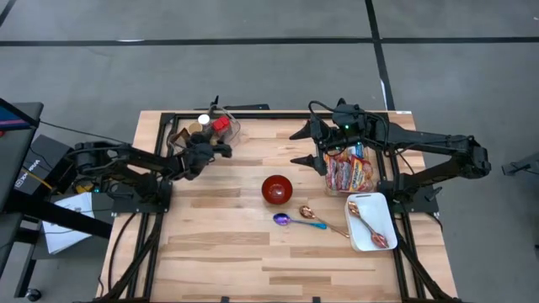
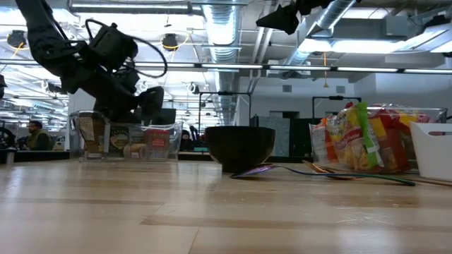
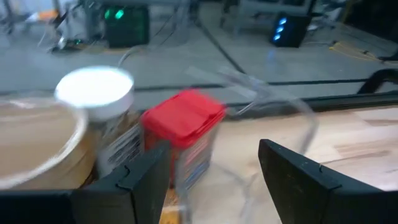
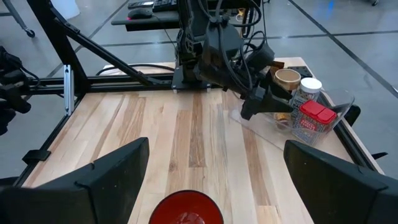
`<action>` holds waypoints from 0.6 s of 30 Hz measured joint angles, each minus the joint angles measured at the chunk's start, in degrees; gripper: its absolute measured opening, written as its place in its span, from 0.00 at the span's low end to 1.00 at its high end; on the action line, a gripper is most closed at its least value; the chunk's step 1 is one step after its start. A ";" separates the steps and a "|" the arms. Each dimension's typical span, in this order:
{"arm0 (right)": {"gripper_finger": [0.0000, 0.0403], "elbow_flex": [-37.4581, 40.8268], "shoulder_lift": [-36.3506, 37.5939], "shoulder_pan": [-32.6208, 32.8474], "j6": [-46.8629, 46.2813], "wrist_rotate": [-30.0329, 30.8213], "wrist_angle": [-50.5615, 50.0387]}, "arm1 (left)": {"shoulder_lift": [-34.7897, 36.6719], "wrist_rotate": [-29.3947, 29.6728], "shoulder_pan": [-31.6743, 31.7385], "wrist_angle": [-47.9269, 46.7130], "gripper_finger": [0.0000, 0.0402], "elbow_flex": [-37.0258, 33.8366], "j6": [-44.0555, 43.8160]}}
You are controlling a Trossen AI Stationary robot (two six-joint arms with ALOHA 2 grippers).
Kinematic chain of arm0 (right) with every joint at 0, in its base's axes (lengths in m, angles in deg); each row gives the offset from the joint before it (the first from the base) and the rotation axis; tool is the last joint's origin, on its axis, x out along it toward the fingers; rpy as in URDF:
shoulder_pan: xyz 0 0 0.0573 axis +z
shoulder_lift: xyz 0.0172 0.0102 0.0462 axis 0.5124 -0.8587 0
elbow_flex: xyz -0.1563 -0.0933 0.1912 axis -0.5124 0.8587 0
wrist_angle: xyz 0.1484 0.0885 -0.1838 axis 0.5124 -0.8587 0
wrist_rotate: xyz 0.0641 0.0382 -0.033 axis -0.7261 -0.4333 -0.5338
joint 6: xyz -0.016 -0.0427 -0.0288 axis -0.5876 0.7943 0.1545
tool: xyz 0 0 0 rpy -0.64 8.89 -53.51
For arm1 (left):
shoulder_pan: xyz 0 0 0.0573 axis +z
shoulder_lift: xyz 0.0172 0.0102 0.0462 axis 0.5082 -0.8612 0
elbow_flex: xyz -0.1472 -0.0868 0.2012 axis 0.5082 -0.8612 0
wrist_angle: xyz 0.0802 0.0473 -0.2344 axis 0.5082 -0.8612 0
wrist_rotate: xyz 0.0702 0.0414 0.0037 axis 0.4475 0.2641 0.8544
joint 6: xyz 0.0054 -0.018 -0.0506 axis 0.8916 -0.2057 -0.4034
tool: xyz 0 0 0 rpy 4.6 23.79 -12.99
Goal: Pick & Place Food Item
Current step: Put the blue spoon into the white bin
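Red-lidded jar [image 3: 183, 134] faces the reaching left gripper [image 3: 214, 171], its fingers [image 3: 140, 180] spread.

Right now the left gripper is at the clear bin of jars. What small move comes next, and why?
Probably ease the left gripper forward and down around the red-lidded container. Its fingers are open and the container sits upright just ahead of them inside the clear bin, beside a white-lidded jar; nothing is held. The right gripper waits open above the snack packets.
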 joint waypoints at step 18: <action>0.91 0.00 -0.02 -3.67 -1.05 0.46 -8.57 | 18.41 -26.48 -15.46 11.12 0.48 -1.08 34.88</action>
